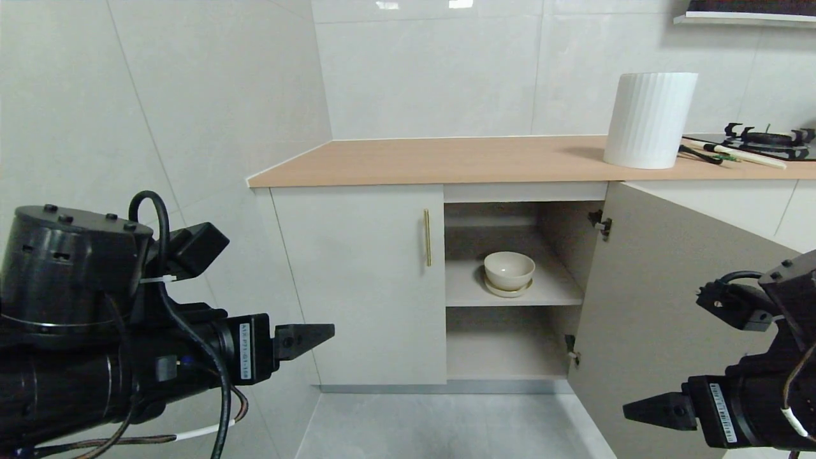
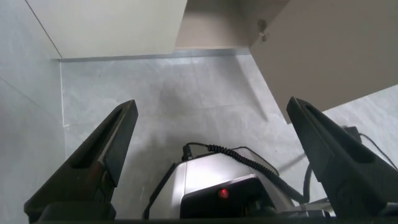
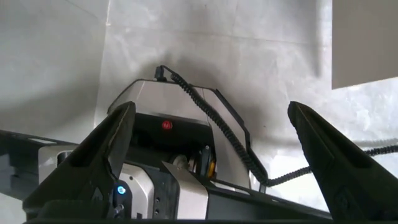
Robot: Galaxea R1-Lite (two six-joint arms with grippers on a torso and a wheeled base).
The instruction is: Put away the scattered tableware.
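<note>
Cream bowl [image 1: 509, 269] near shelf [image 1: 556, 288] front edge

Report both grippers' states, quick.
Left gripper: open, holding nothing.
Right gripper: open, holding nothing.

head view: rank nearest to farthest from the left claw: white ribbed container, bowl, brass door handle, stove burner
1. brass door handle, on the closed door nearest the left claw
2. bowl, on the cabinet's middle shelf
3. white ribbed container, on the countertop
4. stove burner, far right of the countertop
</note>
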